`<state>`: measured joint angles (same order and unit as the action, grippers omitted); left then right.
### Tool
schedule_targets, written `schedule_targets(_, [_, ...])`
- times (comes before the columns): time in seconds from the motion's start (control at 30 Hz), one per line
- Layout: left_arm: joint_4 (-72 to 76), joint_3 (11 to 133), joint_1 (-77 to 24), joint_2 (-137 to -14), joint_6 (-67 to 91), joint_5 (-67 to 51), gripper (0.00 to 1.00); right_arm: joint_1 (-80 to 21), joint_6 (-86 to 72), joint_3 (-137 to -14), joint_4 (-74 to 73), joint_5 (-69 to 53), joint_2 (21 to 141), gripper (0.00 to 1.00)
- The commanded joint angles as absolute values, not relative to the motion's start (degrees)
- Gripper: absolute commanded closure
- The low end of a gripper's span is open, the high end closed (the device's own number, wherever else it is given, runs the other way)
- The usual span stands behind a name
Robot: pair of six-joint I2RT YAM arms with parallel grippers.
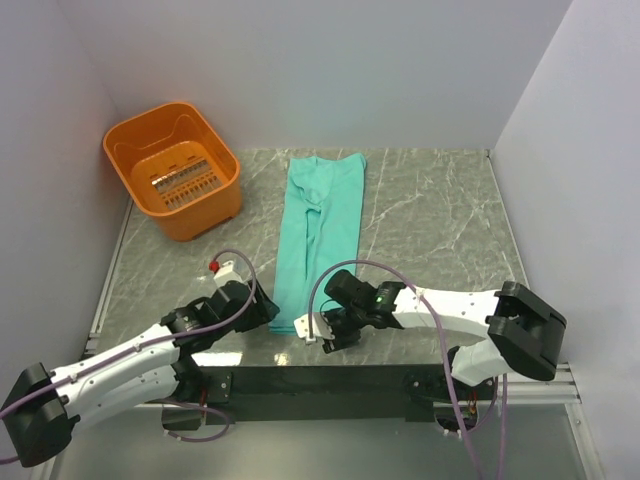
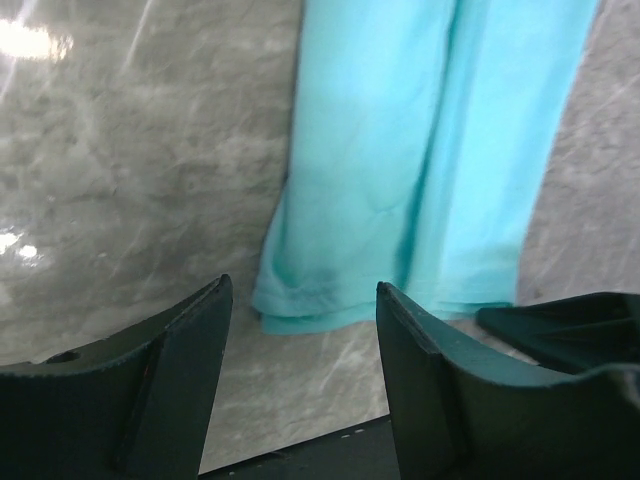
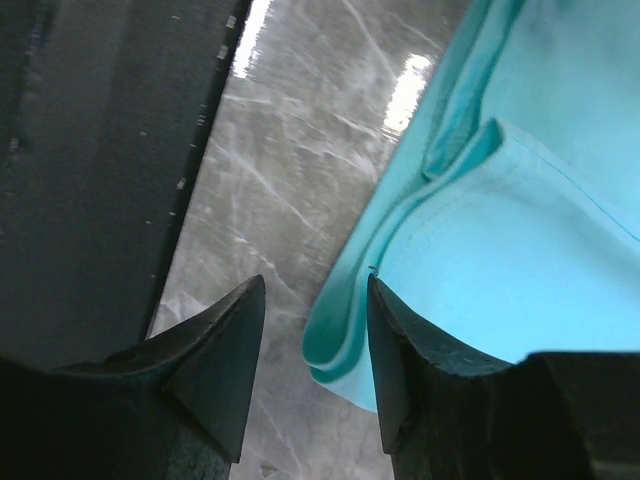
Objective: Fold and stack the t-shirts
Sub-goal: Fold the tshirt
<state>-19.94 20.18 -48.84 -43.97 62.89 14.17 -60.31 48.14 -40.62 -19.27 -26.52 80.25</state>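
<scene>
Nearest you, both claws sit low at the near end of the shirt (image 1: 322, 225), one at each corner of its hem.

Your left claw (image 2: 302, 285) is at the shirt's near left corner. Its jaws stand wide with nothing between them. Through the gap you see the hem corner lying just past the fingertips (image 2: 212, 300). Whether they touch the cloth you cannot tell.

Your right claw (image 3: 315, 282) is at the shirt's near right corner. Its jaws stand partway apart, narrower than the left. The layered edge of the shirt reaches into the gap and lies against one finger (image 3: 400, 350), while bare table (image 1: 440, 220) shows beside the other. The jaws are not pinched on the cloth.

The teal shirt lies flat on the grey marbled table, folded lengthwise into a long narrow strip. It runs straight away from you, from the claws toward the back wall. Its far end is a little wider, with some creases there.

Farthest off, left of the shirt's far end and apart from it, the orange basket (image 1: 205, 212) stands in the back left corner.
</scene>
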Motion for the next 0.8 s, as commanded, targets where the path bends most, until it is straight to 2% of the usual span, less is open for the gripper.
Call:
schedule_targets(0.0, [-18.6,18.5,-49.0,-43.9,64.5,13.4,0.35,-60.6,45.9,-42.9,-16.3,-23.4,80.3,0.48])
schedule_targets(0.77, [-12.8,17.9,-49.0,-51.1,64.2,12.1,0.35,-61.0,45.9,-44.6,-19.0,-16.6,84.7,0.58])
